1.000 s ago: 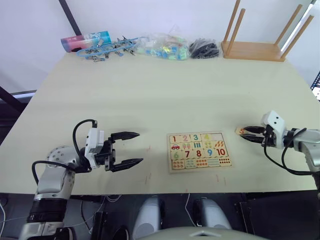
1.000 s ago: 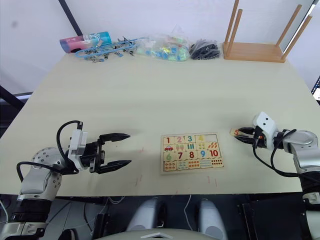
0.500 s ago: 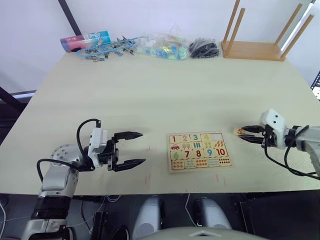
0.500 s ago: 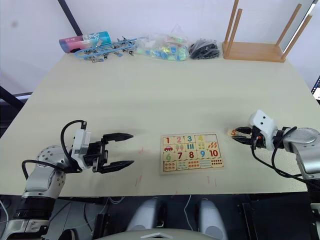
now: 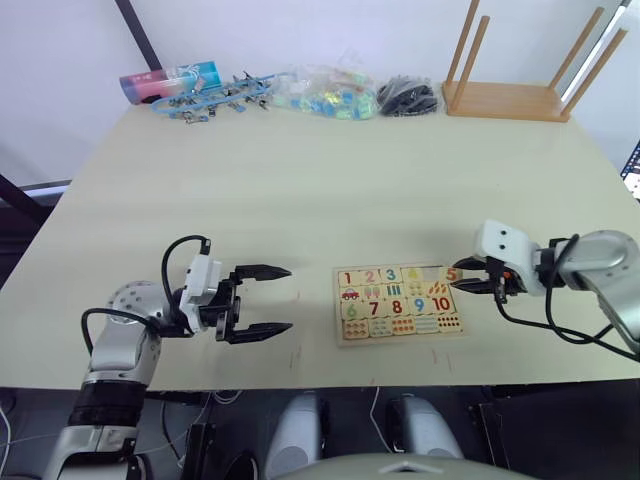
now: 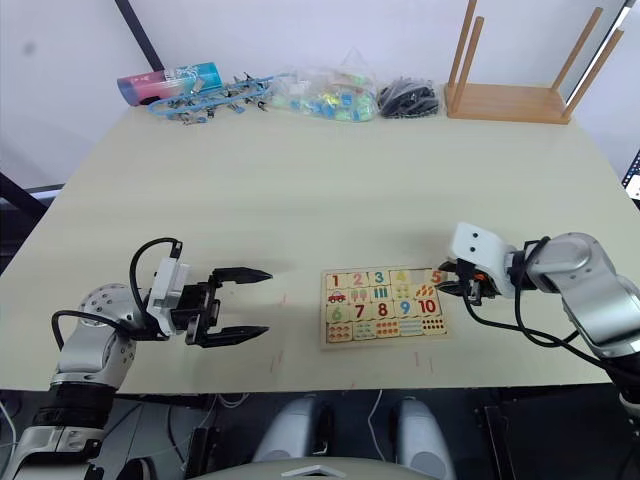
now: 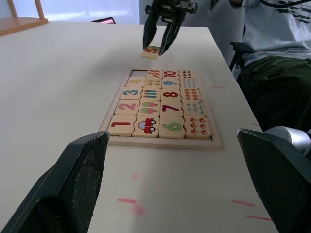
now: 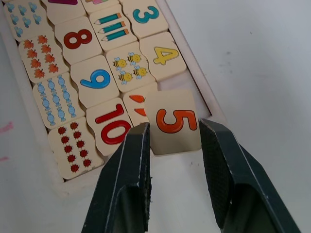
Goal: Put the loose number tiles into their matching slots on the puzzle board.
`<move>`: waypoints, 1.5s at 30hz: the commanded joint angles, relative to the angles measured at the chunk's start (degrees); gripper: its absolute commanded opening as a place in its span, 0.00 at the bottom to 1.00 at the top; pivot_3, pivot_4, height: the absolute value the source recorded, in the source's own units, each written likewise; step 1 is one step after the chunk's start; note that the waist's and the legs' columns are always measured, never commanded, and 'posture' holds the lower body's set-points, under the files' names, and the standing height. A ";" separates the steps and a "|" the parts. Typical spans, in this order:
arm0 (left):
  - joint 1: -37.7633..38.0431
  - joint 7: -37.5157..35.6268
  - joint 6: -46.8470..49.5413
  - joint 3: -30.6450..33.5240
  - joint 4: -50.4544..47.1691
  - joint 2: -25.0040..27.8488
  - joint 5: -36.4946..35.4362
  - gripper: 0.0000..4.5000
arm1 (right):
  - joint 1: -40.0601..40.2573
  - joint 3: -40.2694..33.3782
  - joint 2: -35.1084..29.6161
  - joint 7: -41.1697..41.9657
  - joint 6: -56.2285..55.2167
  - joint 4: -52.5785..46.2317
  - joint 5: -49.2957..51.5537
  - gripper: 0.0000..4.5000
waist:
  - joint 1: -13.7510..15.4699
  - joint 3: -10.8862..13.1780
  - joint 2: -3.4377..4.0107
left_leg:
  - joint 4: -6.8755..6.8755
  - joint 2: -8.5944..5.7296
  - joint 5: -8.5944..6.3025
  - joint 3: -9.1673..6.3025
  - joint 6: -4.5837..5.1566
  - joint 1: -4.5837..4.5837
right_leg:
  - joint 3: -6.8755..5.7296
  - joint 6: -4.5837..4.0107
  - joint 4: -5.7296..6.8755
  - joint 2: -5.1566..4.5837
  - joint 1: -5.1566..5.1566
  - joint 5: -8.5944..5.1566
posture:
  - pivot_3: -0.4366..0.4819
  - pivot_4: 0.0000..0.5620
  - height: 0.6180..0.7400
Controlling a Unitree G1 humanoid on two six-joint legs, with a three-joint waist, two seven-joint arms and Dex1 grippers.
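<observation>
Right wrist view: right tool (image 8: 172,141) grips tile 5 (image 8: 174,121) above puzzle board (image 8: 206,97).

Puzzle board (image 5: 401,303) flat on table before me. Tiles 1 to 4 (image 7: 130,104) seated in top row. Orange 5 tile (image 8: 174,122) pinched in my right gripper (image 8: 171,148), lifted over board's empty end slot (image 7: 137,74).

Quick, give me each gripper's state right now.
Left gripper: open, holding nothing.
Right gripper: shut on the 5 tile, at the puzzle board's right end.
</observation>
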 commanded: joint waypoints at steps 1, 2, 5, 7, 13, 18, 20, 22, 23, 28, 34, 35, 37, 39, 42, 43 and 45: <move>-0.82 -1.44 -0.84 0.02 -0.44 0.59 -0.33 1.00 | -5.12 4.02 -1.21 0.76 2.57 -0.99 -3.28 0.21 | 0.00 0.00 0.01 | 0.00 0.00 0.00 -0.01 0.00 -0.01 | -0.01 0.00 0.00 0.00 0.00 0.00 | 0.48 0.27 0.98; -0.87 -1.62 -0.83 -0.07 -0.42 0.58 -0.34 1.00 | -6.43 5.37 -1.32 1.23 2.76 -0.65 -4.05 0.21 | 0.02 0.00 0.00 | 0.00 0.00 0.00 0.04 0.00 -0.03 | 0.02 0.00 -0.01 -0.02 -0.06 0.00 | 0.48 0.27 0.98; -0.98 -1.60 -0.93 -0.29 -0.51 0.41 -0.32 1.00 | -10.22 8.85 -1.06 2.67 2.42 1.15 -6.31 0.21 | 0.00 0.00 0.00 | 0.00 -0.01 0.00 0.03 0.00 -0.10 | 0.01 0.04 -0.01 -0.01 -0.12 0.02 | 0.48 0.27 0.98; -1.02 -1.66 -1.03 -0.38 -0.53 0.36 -0.35 1.00 | -12.23 10.85 -0.69 3.49 1.99 2.35 -7.69 0.21 | 0.01 0.00 0.00 | 0.00 -0.01 0.00 0.03 0.00 -0.13 | 0.00 0.05 -0.01 -0.01 -0.16 0.03 | 0.48 0.27 0.98; -0.98 -1.61 -1.27 -0.42 -0.57 0.20 -0.39 1.00 | -15.45 14.53 0.28 5.58 1.58 3.98 -10.25 0.21 | 0.01 0.00 0.00 | 0.00 -0.02 0.00 0.03 0.00 -0.27 | 0.00 0.16 -0.01 0.00 -0.29 0.09 | 0.48 0.27 0.98; -0.86 -1.42 -1.42 -0.55 -0.61 -0.08 -0.33 1.00 | -17.00 16.11 1.15 6.63 0.78 5.35 -12.22 0.21 | -0.03 0.00 0.00 | 0.00 -0.02 0.00 0.04 0.00 -0.28 | 0.00 0.17 -0.01 0.00 -0.29 0.10 | 0.48 0.27 0.98; -0.96 -1.35 -1.45 -0.56 -0.52 -0.17 -0.28 1.00 | -17.66 16.70 1.49 7.19 0.05 6.31 -13.02 0.21 | 0.00 0.00 0.00 | 0.00 -0.03 0.00 0.03 0.00 -0.28 | -0.01 0.17 0.00 0.01 -0.29 0.10 | 0.48 0.27 0.98; -1.16 -1.02 -1.26 -0.43 -0.31 -0.53 -0.50 1.00 | -18.21 17.12 1.78 7.82 -0.60 7.16 -13.73 0.21 | 0.03 0.00 0.00 | 0.00 -0.03 0.00 0.02 0.00 -0.28 | -0.02 0.17 0.00 0.01 -0.29 0.10 | 0.48 0.27 0.98; -1.22 -0.96 -1.23 -0.42 -0.28 -0.62 -0.52 1.00 | -18.40 17.25 1.88 8.11 -0.86 7.47 -14.03 0.21 | 0.04 0.00 0.00 | 0.00 -0.03 0.00 0.03 0.00 -0.28 | -0.01 0.17 0.00 0.01 -0.29 0.10 | 0.48 0.27 0.98; -1.30 -1.17 -1.30 -0.52 -0.35 -0.66 -0.33 1.00 | -19.18 17.74 2.68 9.48 -1.71 8.31 -15.32 0.21 | -0.02 0.00 0.00 | 0.00 -0.04 0.00 0.03 0.00 -0.28 | -0.02 0.18 0.00 0.03 -0.30 0.10 | 0.48 0.27 0.98; -1.17 -0.67 -1.22 -0.72 -0.79 -0.93 -0.18 1.00 | -19.94 18.40 4.05 10.39 -2.84 9.56 -16.61 0.21 | 0.04 0.00 0.00 | 0.00 -0.04 0.00 0.04 0.00 -0.28 | -0.01 0.18 0.00 0.02 -0.30 0.10 | 0.48 0.27 0.98; -1.15 -0.59 -1.22 -0.71 -0.83 -0.96 -0.18 1.00 | -19.94 18.34 4.20 10.47 -2.91 9.65 -16.76 0.21 | 0.05 0.00 0.00 | 0.00 -0.04 0.00 0.02 0.00 -0.28 | -0.03 0.18 0.00 0.02 -0.30 0.10 | 0.48 0.27 0.98; -1.05 -0.46 -1.19 -0.68 -0.96 -1.00 -0.20 1.00 | -20.16 18.46 4.66 10.56 -3.14 9.96 -17.07 0.21 | 0.02 0.00 0.00 | 0.00 -0.04 0.00 0.03 0.00 -0.28 | -0.03 0.18 0.00 0.02 -0.29 0.10 | 0.48 0.27 0.98; -0.96 -0.47 -1.26 -0.70 -0.99 -0.97 -0.16 1.00 | -20.34 18.55 5.03 10.82 -3.43 10.22 -17.38 0.21 | -0.02 0.00 0.00 | 0.00 -0.05 0.00 0.03 0.00 -0.28 | -0.02 0.18 0.00 0.02 -0.30 0.11 | 0.48 0.27 0.98; -1.06 -0.30 -1.26 -0.67 -0.93 -1.03 -0.13 1.00 | -20.43 18.56 5.55 11.22 -3.94 10.56 -17.95 0.21 | 0.02 0.00 0.00 | 0.00 -0.05 0.00 0.03 0.00 -0.28 | -0.03 0.18 0.01 0.02 -0.30 0.11 | 0.48 0.27 0.98; -1.14 -0.27 -1.30 -0.67 -0.84 -1.06 -0.10 1.00 | -20.45 18.63 5.77 11.27 -4.04 10.74 -18.16 0.21 | 0.02 0.00 0.00 | 0.00 -0.05 0.00 0.03 0.00 -0.28 | -0.02 0.18 0.01 0.02 -0.30 0.11 | 0.48 0.27 0.98; -1.16 -0.22 -1.33 -0.67 -0.80 -1.09 -0.09 1.00 | -20.40 18.69 6.10 11.47 -4.21 10.93 -18.54 0.21 | -0.01 0.00 0.00 | 0.01 -0.06 0.00 0.04 0.00 -0.28 | -0.02 0.19 0.01 0.02 -0.29 0.11 | 0.48 0.27 0.98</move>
